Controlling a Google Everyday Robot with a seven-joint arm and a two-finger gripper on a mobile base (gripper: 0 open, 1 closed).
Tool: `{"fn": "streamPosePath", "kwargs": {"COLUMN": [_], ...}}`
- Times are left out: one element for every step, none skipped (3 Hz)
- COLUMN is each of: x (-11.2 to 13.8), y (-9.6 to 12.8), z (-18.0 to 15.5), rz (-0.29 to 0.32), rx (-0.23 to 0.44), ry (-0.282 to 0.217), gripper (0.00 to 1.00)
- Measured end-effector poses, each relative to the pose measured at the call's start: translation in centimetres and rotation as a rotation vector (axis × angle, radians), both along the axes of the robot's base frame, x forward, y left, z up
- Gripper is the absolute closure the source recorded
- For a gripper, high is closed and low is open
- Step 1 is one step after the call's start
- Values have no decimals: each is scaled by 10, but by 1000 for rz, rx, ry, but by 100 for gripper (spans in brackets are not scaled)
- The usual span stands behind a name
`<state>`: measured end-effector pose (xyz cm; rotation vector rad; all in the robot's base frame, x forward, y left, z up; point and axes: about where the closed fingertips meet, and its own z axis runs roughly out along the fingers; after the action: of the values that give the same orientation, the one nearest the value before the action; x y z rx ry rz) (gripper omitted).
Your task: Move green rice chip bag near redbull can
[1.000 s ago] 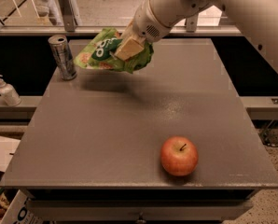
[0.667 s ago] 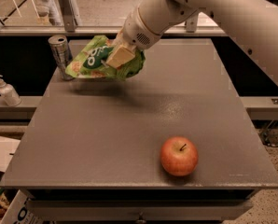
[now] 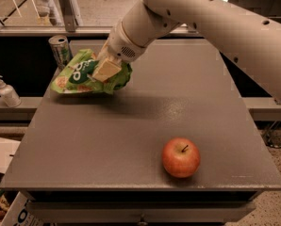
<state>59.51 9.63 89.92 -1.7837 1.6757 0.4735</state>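
The gripper (image 3: 106, 71) is over the far left part of the counter (image 3: 145, 112), at the end of the white arm (image 3: 202, 18) that comes in from the upper right. Its fingers (image 3: 107, 68) are clenched on the bag (image 3: 77, 76), gripping it at its right half, where the foil is crumpled around the tan pad.

The bag lies with its long axis running left to right – the left end sits a little lower than the right one. Its dark-green patch with the white letters faces up and toward the near side. I cannot tell whether its lower edge touches the counter; a shadow lies just under it.

The can (image 3: 60, 51) stands upright at the far left corner, just behind the left end of the bag, and the bag covers the foot of the can in this view.

Counted – one bag, one can, one apple (image 3: 180, 157) and one pump bottle (image 3: 7, 92). The apple rests near the near right of the counter, well apart from the bag. The pump bottle stands off the counter, on a lower ledge at the left.
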Motion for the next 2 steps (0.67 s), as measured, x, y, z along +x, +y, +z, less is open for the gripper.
{"fn": "streamPosePath", "kwargs": {"x": [-11, -11], "y": [17, 18], "z": [-8, -8], "rz": [31, 31], "rx": [1, 1], "ry": [14, 14], "gripper": [100, 100]}}
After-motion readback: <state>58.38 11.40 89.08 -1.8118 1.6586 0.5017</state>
